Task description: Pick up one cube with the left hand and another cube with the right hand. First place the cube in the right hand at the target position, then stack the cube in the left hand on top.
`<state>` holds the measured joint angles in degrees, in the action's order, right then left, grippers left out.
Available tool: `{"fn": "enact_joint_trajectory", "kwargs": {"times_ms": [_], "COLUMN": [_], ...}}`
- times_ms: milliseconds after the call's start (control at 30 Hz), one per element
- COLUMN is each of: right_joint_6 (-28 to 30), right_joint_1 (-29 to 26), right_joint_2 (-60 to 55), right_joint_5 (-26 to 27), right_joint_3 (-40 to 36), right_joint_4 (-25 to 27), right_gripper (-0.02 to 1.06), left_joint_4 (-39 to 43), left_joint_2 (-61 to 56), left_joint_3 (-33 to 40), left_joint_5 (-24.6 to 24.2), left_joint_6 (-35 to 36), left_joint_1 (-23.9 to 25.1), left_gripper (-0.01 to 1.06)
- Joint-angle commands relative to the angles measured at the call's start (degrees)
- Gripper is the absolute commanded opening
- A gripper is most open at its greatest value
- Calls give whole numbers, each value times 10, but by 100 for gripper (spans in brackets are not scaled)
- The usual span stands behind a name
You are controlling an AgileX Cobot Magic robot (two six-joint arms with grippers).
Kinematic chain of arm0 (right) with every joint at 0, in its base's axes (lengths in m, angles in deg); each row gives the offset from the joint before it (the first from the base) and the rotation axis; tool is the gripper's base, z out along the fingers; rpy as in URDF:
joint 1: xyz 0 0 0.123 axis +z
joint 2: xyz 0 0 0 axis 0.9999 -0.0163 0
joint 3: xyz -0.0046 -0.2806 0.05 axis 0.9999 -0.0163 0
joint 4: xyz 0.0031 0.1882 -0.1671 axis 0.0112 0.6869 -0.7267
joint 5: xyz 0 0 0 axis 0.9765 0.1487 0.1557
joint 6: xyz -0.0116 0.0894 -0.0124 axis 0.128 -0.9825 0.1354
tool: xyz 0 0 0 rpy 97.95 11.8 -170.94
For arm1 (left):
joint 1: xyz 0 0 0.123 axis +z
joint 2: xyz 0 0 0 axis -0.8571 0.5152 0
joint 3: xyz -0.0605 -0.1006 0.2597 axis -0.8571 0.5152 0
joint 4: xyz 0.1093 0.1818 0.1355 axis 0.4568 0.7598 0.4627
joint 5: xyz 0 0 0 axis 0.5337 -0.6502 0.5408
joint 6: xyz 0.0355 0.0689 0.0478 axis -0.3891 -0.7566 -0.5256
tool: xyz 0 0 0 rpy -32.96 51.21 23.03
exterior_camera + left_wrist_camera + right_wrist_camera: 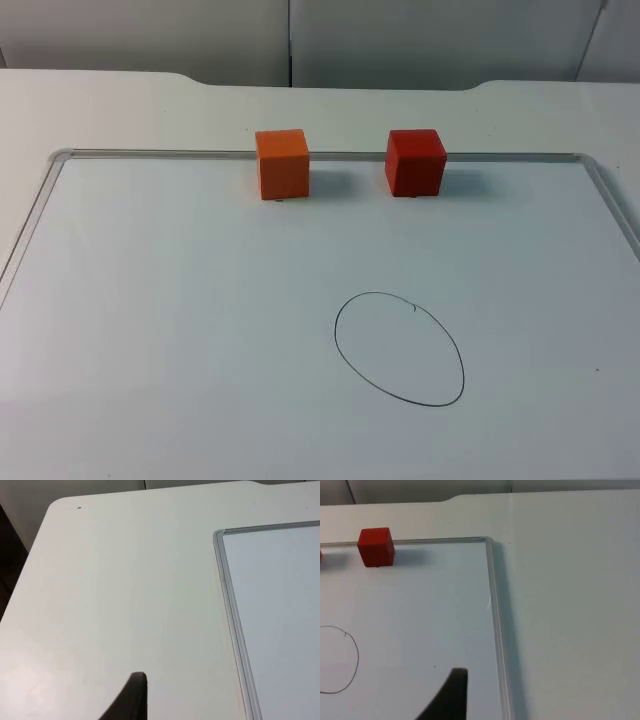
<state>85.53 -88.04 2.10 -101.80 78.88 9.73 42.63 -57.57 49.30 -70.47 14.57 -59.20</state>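
Two cubes sat on the whiteboard [150,330], close to its far frame edge, side by side with a clear gap between them: orange cube [282,163] toward the left arm's side, red cube [415,162] toward the right arm's side. Both stood flat and upright, neither touched by anything. The target, a hand-drawn oval [399,348], lay nearer the camera than the cubes, more or less in line with the red one, nothing inside it. The whiteboard lay on the white table [120,105].

Left gripper [131,700] hung over bare table outside the board's left frame edge, well apart from the orange cube; one black fingertip was seen in its wrist view, so whether it was open or closed cannot be told.

Right gripper [450,697] hung over the board just inside its right frame edge, well apart from the red cube, which showed in the right wrist view near the far frame with part of the oval. One fingertip seen; open or closed cannot be told.
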Motion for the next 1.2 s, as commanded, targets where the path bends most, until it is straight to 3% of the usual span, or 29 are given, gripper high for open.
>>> {"fn": "enact_joint_trajectory", "kwargs": {"times_ms": [0,433,567,867,1167], "right_joint_6": [8,35,54,131,185], "right_joint_1": [-3,-3,-3,-3,-3], "right_joint_2": [2,-3,-66,-258,-506], "right_joint_5": [6,31,42,104,110], "right_joint_3": [-5,33,62,152,325], "right_joint_4": [2,8,29,128,176], "right_gripper": [105,104,104,104,101], "left_joint_4": [0,0,0,0,0], "left_joint_2": [-3,-3,-3,-3,-3], "left_joint_3": [-1,-1,-1,-1,-1], "left_joint_5": [8,8,8,8,8], "left_joint_6": [2,2,2,2,2], "left_joint_1": [-1,-1,-1,-1,-1], "left_gripper": [105,105,105,105,105]}}
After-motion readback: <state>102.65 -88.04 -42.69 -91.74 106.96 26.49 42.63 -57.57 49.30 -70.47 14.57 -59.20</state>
